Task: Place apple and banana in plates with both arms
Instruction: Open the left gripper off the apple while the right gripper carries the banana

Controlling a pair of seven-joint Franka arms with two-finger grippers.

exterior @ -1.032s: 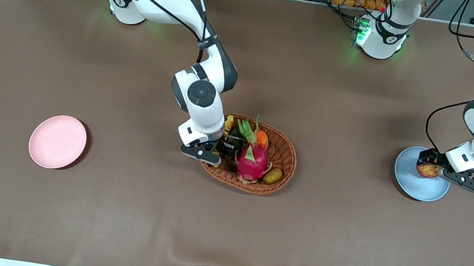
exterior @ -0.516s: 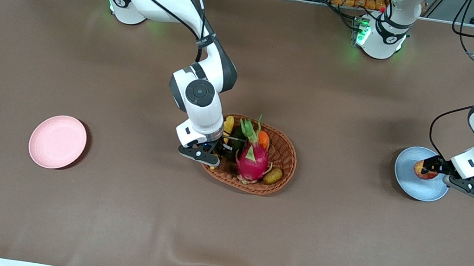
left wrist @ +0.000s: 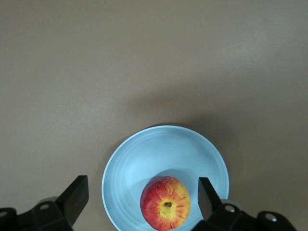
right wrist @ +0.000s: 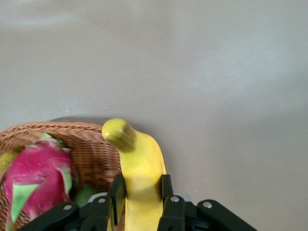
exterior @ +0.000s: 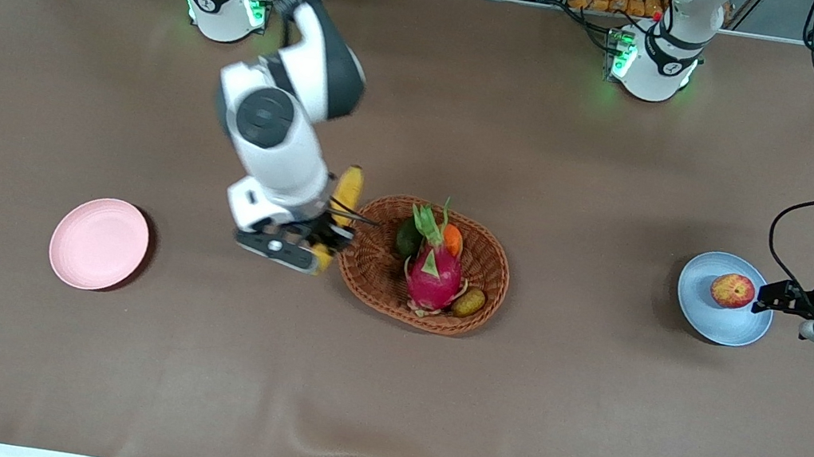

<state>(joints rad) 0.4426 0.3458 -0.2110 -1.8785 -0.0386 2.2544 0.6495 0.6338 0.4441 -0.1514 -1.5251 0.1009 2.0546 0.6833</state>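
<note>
At the table's middle, beside the wicker basket on the side toward the right arm's end, the right gripper hangs in the air over the brown table cover at the basket's rim. Its jaws are clamped on the banana, which rides lengthwise between the fingers; one yellow tip projects past them in the right wrist view. The basket holds a pink dragon fruit, an orange fruit, a dark green fruit and a small brownish-yellow fruit. The pink plate lies bare toward the right arm's end of the table, well apart from the basket. Toward the left arm's end, the blue plate carries the apple, stem end up as the left wrist view shows. The left gripper is at the plate's edge, its jaws spread wide and gripping nothing, with the apple apart from both fingers.
</note>
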